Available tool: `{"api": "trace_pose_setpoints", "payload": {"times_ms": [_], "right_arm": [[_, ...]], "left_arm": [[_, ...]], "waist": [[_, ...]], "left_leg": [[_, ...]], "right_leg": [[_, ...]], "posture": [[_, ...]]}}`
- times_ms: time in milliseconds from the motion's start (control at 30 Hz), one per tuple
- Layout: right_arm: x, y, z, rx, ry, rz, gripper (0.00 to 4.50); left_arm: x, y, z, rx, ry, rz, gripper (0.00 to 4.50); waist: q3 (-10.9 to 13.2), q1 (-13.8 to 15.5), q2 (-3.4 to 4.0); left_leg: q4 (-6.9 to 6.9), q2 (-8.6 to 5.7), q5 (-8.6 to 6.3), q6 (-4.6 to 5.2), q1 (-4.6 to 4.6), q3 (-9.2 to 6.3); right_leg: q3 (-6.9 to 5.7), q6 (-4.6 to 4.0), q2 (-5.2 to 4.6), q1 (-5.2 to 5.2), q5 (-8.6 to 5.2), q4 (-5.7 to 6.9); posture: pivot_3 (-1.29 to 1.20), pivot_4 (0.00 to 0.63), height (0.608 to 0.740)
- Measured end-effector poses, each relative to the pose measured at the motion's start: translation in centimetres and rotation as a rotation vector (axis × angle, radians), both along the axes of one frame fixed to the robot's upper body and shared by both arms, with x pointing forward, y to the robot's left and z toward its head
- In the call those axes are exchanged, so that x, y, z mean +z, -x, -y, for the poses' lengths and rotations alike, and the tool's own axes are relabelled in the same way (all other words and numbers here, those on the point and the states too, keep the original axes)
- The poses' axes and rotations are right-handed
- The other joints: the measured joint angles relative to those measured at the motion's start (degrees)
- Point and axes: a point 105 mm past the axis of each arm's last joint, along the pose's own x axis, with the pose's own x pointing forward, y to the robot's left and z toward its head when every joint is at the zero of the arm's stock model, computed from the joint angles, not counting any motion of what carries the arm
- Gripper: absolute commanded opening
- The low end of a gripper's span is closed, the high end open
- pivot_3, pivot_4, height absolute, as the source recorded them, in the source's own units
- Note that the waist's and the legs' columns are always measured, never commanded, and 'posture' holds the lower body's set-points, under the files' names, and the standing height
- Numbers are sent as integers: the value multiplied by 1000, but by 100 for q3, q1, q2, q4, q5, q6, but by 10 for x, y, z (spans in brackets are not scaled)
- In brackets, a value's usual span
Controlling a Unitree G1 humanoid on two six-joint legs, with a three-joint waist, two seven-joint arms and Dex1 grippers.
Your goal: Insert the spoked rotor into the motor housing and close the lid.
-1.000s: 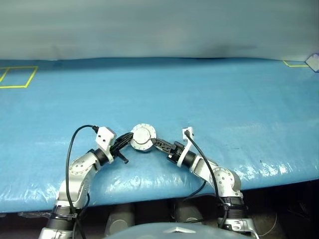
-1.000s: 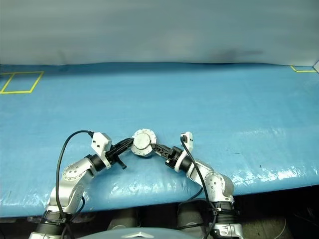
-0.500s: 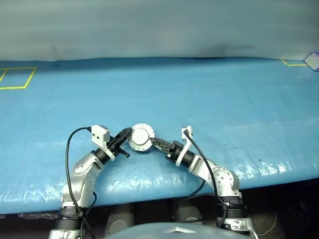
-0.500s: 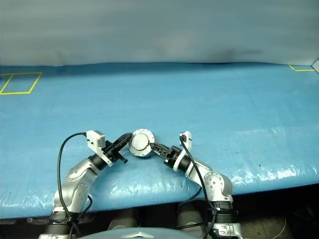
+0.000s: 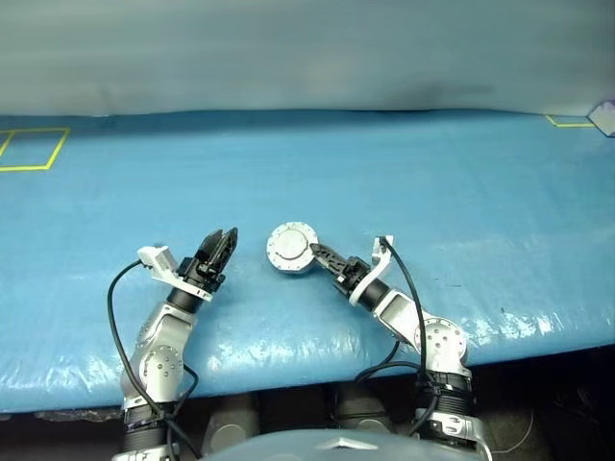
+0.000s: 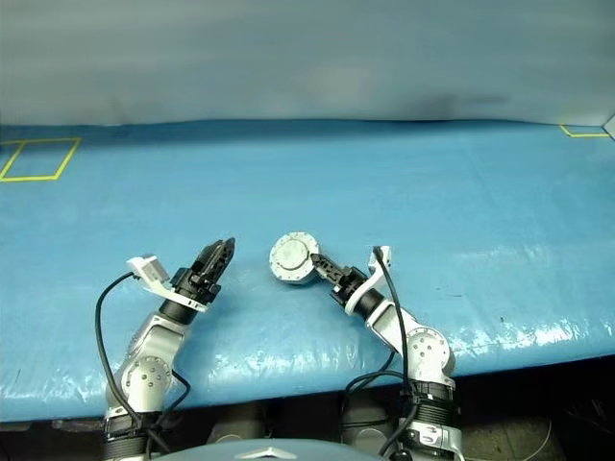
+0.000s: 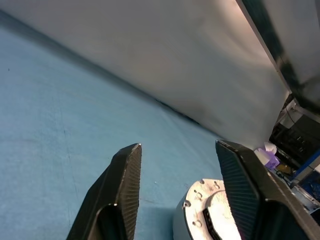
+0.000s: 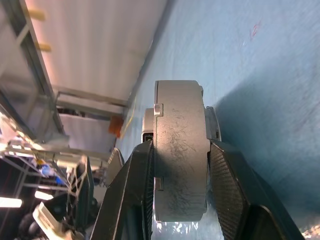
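One gripper holds everything now: your right gripper (image 5: 320, 255) clamps the closed motor housing (image 5: 291, 248) by its faces above the blue bench (image 5: 432, 182), while the left gripper (image 5: 219, 248) stands released beside it. A slack squeeze could drop it.

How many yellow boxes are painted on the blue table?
2 in view: one yellow box at the far left corner of the blue table, and part of another yellow box at the far right edge.

A blue table cover (image 5: 404, 173) bears yellow taped squares (image 5: 34, 149) near its far corners.
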Motion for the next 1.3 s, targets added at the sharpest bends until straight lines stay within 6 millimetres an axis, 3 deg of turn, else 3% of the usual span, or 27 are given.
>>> {"api": "trace_pose_setpoints", "payload": {"times_ms": [100, 300, 533, 833, 1100, 1300], "right_arm": [[12, -7, 2, -21, -46, 2, 1337], [40, -14, -8, 7, -129, 51, 1337], [49, -9, -28, 92, -140, 73, 1337], [49, 3, -43, 181, -131, 89, 1337], [49, 8, -47, 204, -133, 102, 1337], [51, 9, -47, 204, -141, 117, 1337]], "left_arm": [[-6, 4, 10, -40, 69, -34, 4494], [-7, 10, 32, -166, 263, -99, 4494], [2, 12, 51, -280, 483, -157, 4494], [16, 5, 60, -315, 561, -132, 4494], [20, 0, 52, -268, 553, -90, 4494], [20, 0, 51, -268, 553, -70, 2688]], "waist": [[1, -47, 1], [1, -119, 2], [1, -115, 2], [1, -106, 1], [1, -99, 1], [1, -100, 1]], "left_leg": [[1, 1, 0, 0, -2, -1], [3, 2, 1, 1, -37, -7], [8, 0, 1, 2, -50, -10], [20, -1, 1, 2, -52, -11], [30, -1, 1, 1, -55, -12], [42, -1, 1, 2, -58, -13]], "right_leg": [[0, 0, 2, -3, 0, 2], [-1, 3, 6, -37, 3, 6], [-1, 10, 6, -46, 8, 7], [-1, 10, 7, -44, 9, 8], [-1, 10, 8, -43, 10, 9], [-1, 12, 9, -42, 12, 12]], "posture": [[0, 150, 740], [0, 150, 740], [0, 150, 740], [0, 150, 740], [0, 150, 740], [0, 150, 740]]}}
